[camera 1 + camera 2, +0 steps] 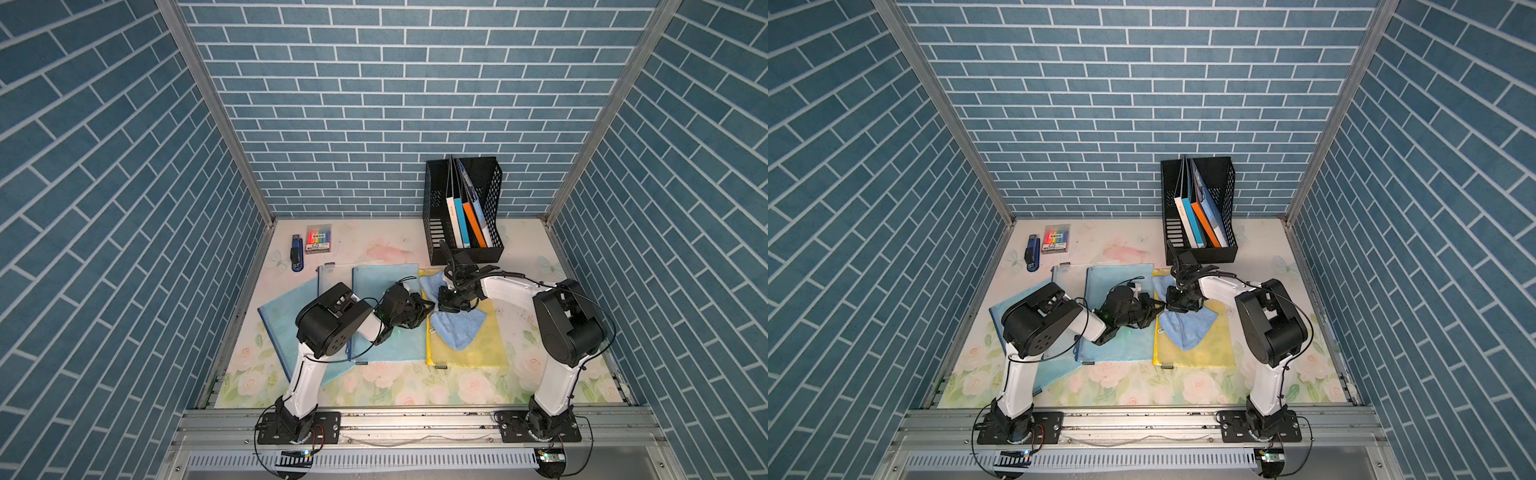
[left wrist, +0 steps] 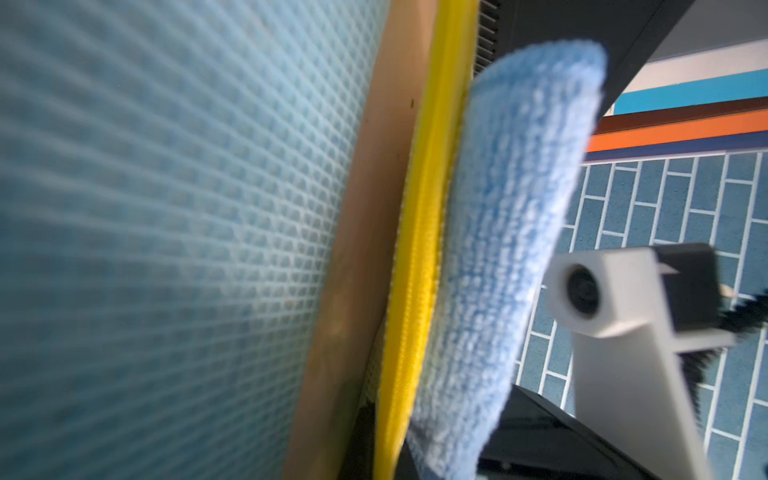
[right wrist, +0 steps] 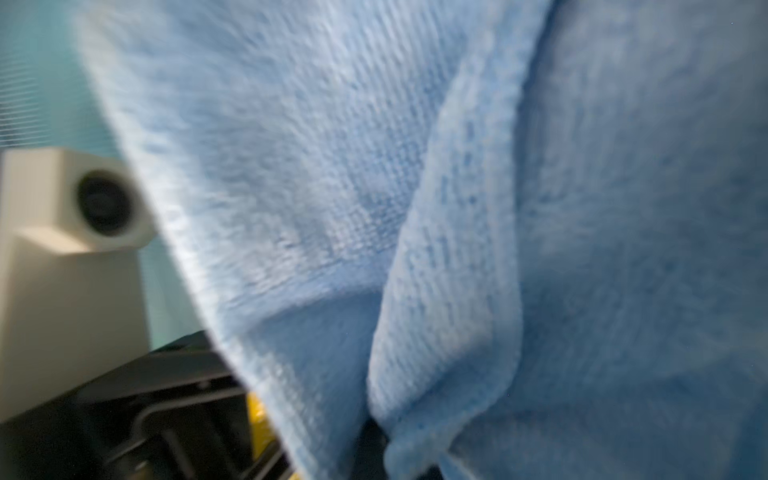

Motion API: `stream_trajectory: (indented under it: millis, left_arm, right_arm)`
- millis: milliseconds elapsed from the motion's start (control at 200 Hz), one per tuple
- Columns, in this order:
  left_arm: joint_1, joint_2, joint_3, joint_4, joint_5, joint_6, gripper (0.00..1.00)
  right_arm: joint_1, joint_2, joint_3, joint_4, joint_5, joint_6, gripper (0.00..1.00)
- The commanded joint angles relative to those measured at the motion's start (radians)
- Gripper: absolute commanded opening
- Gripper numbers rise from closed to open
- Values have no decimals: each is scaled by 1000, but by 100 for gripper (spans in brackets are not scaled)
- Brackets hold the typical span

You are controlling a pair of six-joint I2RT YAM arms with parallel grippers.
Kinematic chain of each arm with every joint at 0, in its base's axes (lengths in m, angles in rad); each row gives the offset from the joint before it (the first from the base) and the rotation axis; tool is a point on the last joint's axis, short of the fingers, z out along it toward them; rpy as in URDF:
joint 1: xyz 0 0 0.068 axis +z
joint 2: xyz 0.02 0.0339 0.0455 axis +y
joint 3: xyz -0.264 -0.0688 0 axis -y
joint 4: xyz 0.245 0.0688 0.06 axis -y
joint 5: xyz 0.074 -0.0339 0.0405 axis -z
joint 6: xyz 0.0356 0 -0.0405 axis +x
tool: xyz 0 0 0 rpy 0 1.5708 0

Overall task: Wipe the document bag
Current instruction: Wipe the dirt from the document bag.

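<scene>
Pinching the cloth (image 1: 457, 332), the right claw (image 1: 445, 305) holds it on the yellow bag (image 1: 478, 353), lower centre of both top views; the left claw (image 1: 427, 311), pressed together, apparently pins the bag's edge against sliding.

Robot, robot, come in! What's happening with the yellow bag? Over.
Left gripper shut, at edge of yellow bag. Right gripper shut on blue cloth, cloth on bag. Black file rack close behind.

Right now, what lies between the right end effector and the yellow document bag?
The blue cloth, held in the shut right end effector and draped on the yellow document bag; both top views show this.
</scene>
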Motion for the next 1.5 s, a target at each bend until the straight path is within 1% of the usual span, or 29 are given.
stream_trajectory:
  millis: [0,120,235,340,405,440,545,701,821,956,1121,1166,1226,1296,1411,1496]
  left_arm:
    - [-11,-2,-4,33,9,2,0]
    - [-8,-12,-32,55,0,-5,0]
    - [-8,-10,-37,67,0,-9,0]
    - [-9,-9,-34,77,-2,-12,0]
    - [-8,-8,-29,81,-8,-16,0]
    - [-9,-7,-28,88,-13,-17,0]
    - [-11,-4,-20,103,-27,-20,0]
    - [-23,-6,-29,135,-68,-23,0]
    - [-33,-2,-45,164,-103,-37,0]
    - [-43,14,-65,205,-124,-66,0]
    - [-45,29,-77,231,-132,-90,0]
    - [-46,29,-77,231,-132,-91,0]
    - [-46,27,-75,223,-129,-86,0]
    - [-45,24,-82,230,-126,-84,0]
    - [-46,16,-100,229,-128,-86,0]
    - [-46,14,-110,234,-130,-92,0]
  right_arm:
    - [-54,-1,-76,-37,70,0,0]
    - [-176,-91,-161,-54,133,-36,0]
    - [-273,-150,-175,-108,208,-106,0]
    - [-306,-161,-159,-157,250,-137,0]
    - [-305,-161,-167,-148,237,-120,0]
    - [-301,-161,-178,-135,186,-102,0]
    - [-232,-178,-207,-84,138,-46,0]
    - [-27,-191,-160,-56,87,-1,0]
    - [75,-222,-153,-3,39,50,0]
    - [131,-261,-205,86,7,107,0]
    - [134,-161,-214,2,30,105,0]
    - [135,-145,-218,-19,53,101,0]
    - [125,-148,-230,-39,98,86,0]
    - [80,-168,-243,-75,148,72,0]
    - [-56,-224,-281,-96,170,51,0]
    - [-142,-258,-283,-137,204,6,0]
